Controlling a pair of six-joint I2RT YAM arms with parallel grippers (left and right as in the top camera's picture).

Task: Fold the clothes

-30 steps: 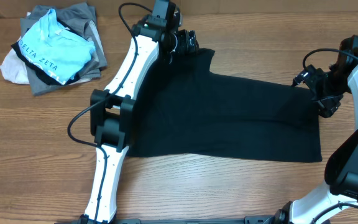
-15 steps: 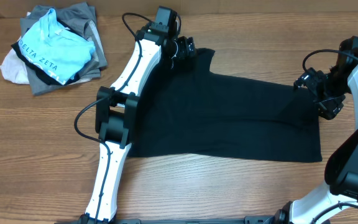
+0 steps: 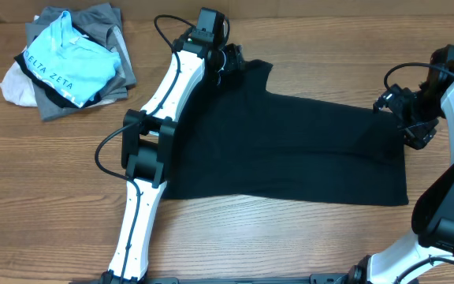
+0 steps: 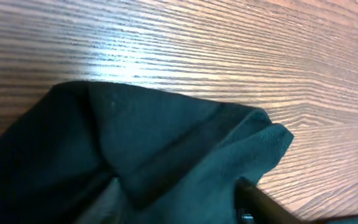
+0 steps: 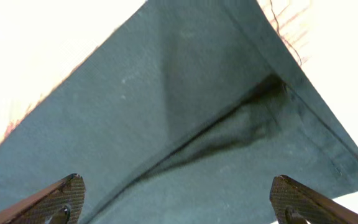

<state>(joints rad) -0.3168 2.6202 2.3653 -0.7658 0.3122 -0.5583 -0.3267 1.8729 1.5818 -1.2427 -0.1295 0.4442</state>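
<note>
Across the centre of the overhead frame, the black T-shirt (image 3: 290, 146) lies spread flat on the table (image 3: 53, 197), one sleeve pointing toward the top edge. Left gripper (image 3: 231, 60) is at that sleeve's hem; only one finger (image 4: 260, 202) shows beside the bunched cloth, and the jaws are still open, closing. Right gripper (image 3: 414, 132) stands at the shirt's right edge, jaws wide apart over the fabric. Other garments (image 3: 69, 63) lie piled at upper left, well apart.
</note>
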